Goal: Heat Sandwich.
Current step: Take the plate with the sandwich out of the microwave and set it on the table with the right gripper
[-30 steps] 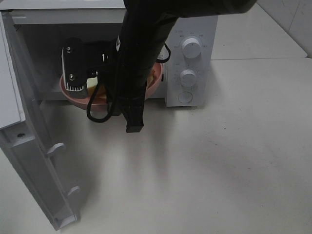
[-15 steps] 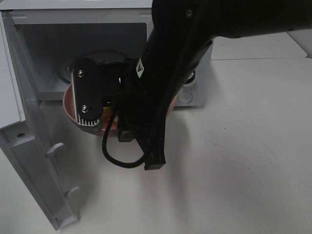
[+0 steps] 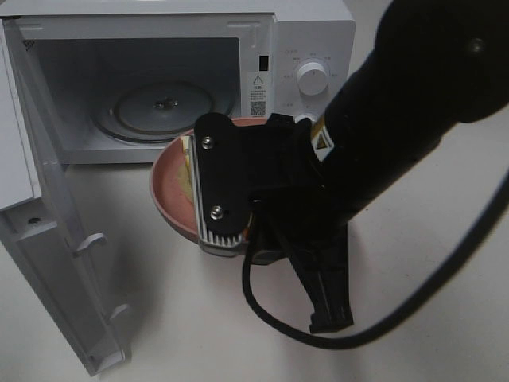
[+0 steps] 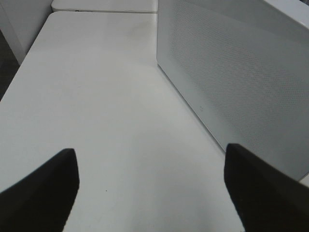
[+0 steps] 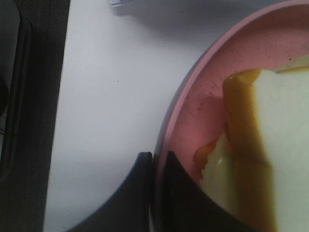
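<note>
Exterior high view: white microwave (image 3: 314, 48) door open, glass turntable bare
Sandwich: pale bread sandwich (image 5: 263, 145) on round pink plate (image 3: 171, 187), before the microwave
Right fingers (image 5: 152, 162): clenched on plate rim
Left fingers (image 4: 251, 183): released
Left: setting plate down, closing

Thick pale yellow-white bread sandwich (image 5: 270, 145) with orange-red filling, lying flat on round pink plate (image 5: 193, 92), largely hidden from above

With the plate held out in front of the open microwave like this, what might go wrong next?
1. The right pincer pinches only the rim of the pink plate, so the plate may tip or slip.
2. The sandwich lies loose and might slide off.
3. The microwave door stands wide open beside the plate; a swing that way might hit it.
</note>
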Controlling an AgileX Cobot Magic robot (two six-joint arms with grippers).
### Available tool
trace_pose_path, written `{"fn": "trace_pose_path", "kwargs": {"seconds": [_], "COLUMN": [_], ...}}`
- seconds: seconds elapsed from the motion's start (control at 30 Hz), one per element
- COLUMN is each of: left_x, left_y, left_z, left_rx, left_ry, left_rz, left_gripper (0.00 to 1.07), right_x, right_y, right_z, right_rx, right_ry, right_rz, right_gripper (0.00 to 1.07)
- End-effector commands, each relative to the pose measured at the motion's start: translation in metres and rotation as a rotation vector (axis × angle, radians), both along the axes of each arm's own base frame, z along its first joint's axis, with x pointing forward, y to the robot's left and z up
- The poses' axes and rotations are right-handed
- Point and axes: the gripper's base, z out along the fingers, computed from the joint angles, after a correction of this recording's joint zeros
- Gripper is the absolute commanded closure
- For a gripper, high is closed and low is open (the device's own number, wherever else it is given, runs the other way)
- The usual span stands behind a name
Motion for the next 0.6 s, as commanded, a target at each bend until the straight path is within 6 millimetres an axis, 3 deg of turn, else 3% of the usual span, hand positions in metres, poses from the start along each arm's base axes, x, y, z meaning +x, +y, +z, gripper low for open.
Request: {"fn": "trace_pose_path", "kwargs": {"seconds": [0.03,0.33,0.6], "left_x": [-0.002,-0.002,-0.002], "left_y": [0.0,0.0,0.0], "left_z": [0.0,0.0,0.0], "left_rx": [-0.003,-0.003,-0.003], "left_ry": [-0.028,-0.028,-0.028], "left_rz": [0.005,0.005,0.005], "left_gripper": [0.28,0.28,0.28], "right_x": [-0.006,-0.03,-0.037], "right_y": [-0.007,-0.039,-0.052], "right_z": [0.006,0.009,0.008], "right_rx": [0.04,0.063,0.047], "right_ry": [-0.031,-0.021,-0.001], "right_rz": [-0.018,-0.077,-0.151], "right_gripper": [1.07,1.07,1.07]}}
